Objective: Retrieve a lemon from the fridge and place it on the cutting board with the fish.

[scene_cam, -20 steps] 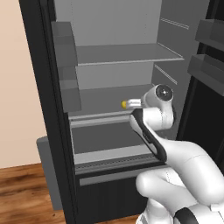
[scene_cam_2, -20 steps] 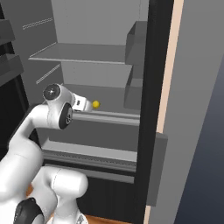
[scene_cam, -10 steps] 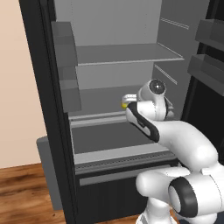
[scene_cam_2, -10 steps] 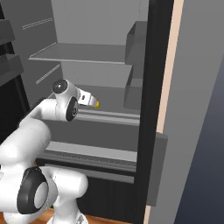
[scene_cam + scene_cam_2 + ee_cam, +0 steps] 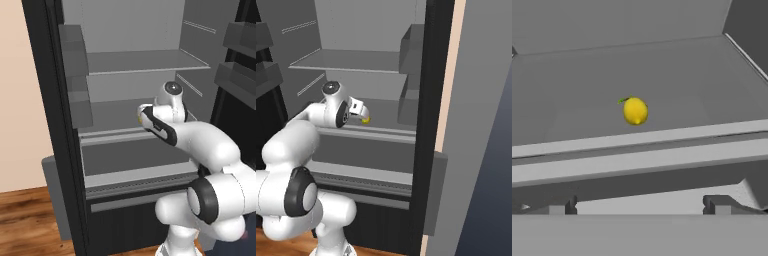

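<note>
Reaching further into the fridge [image 5: 125, 75] than a second ago, the white arm has swung its wrist inward and brought the tool [image 5: 639, 204] close to the lemon [image 5: 635, 110]; the fruit itself has not shifted on its shelf [image 5: 677, 95].

From the hand view, the lemon sits on the grey lower shelf, just behind the shelf's front lip, roughly centred between the two dark fingertips [image 5: 719, 204] that rise at the bottom of the frame. Those tips stand wide apart with nothing between them, and the lemon lies beyond them, untouched. A small green stem shows at the fruit's upper left.

From the right base view, the lemon [image 5: 365, 119] peeks out as a yellow spot just past the end of the tool [image 5: 359, 111], on the same shelf. From the left base view, the tool covers only part of the fruit.

Both fridge doors stand open; the upper shelf [image 5: 140, 61] is bare grey. No writing, brand or label can be read on the fridge, the arm or the lemon.
</note>
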